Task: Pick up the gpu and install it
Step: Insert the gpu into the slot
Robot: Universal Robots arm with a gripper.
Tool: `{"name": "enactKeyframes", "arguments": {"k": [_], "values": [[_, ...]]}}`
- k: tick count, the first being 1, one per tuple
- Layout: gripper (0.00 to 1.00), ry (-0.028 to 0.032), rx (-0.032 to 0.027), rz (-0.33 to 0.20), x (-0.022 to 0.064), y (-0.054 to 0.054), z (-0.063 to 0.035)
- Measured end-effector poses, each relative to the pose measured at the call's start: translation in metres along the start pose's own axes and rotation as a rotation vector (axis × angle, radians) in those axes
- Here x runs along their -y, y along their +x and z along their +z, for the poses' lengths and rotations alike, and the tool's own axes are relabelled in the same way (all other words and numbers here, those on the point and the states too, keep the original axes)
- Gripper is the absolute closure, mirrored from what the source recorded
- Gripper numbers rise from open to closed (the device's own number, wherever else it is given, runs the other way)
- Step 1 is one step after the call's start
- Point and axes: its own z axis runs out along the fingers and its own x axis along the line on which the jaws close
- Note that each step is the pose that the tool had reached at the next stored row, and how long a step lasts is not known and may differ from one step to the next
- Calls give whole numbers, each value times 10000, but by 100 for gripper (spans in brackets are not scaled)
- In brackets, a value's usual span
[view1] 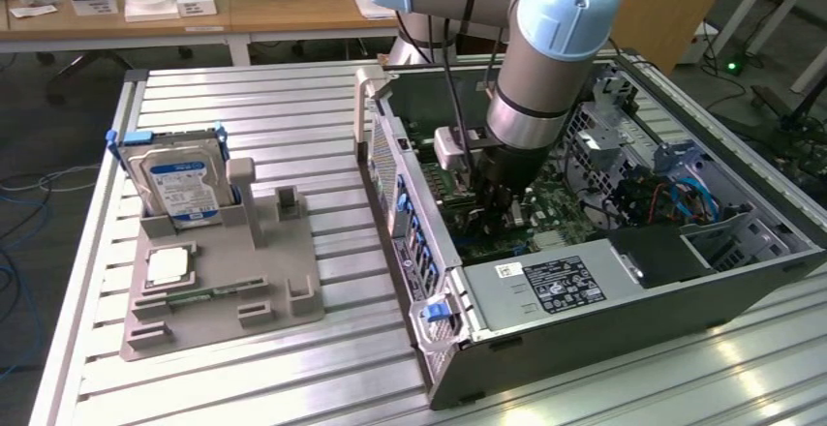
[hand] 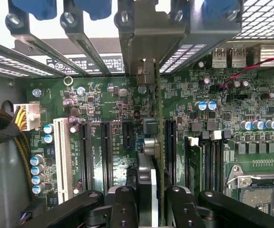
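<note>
On the desk [view1: 259, 87], a grey fixture tray [view1: 220, 290] is seen at nine o'clock of the open computer case [view1: 595, 281], with a hard drive [view1: 178, 182] stood upright in it and a small silver chip [view1: 168, 266] laid flat. The arm [view1: 536, 68] is pointed straight down into the case. In the wrist view the hand [hand: 148, 202] is clenched on the gpu [hand: 152, 142], which is held edge-on above the motherboard [hand: 250, 109], between black expansion slots [hand: 106, 152] and aligned with the rear bracket bay [hand: 148, 33].
</note>
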Motion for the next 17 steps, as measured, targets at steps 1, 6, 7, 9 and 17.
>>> {"name": "enactKeyframes", "arguments": {"k": [1,6,7,9,17], "values": [[72,2,0,1,-3,0,0],[72,40,-8,-8,-20,3,1],[72,44,-10,-11,-20,3,1],[72,28,-5,-11,-22,2,1],[65,12,6,0,-29,0,1]]}}
